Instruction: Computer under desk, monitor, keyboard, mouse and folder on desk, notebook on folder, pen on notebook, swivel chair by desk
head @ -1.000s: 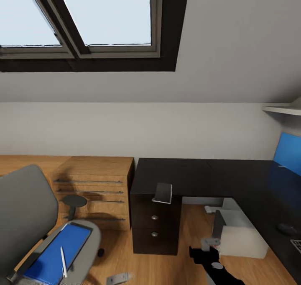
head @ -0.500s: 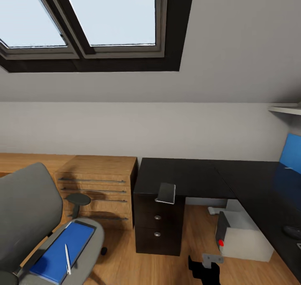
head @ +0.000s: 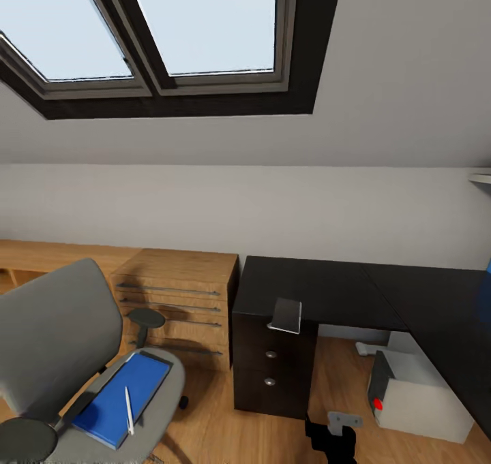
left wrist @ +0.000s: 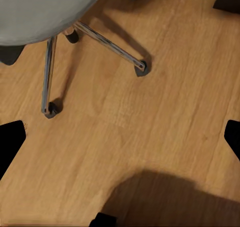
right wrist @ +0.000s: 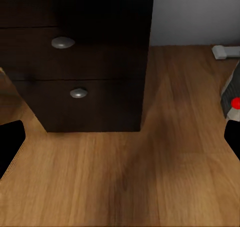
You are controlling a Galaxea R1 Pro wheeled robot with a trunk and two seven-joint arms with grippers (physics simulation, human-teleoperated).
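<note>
The chair is grey with black armrests; on it lie a bright-blue folder and a white pen. The desk is glossy black, the computer light grey with a red dot, the floor warm wood-grain.

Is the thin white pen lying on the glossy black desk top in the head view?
No. The thin white pen lies on the bright-blue folder, which rests on the grey swivel chair seat.
</note>
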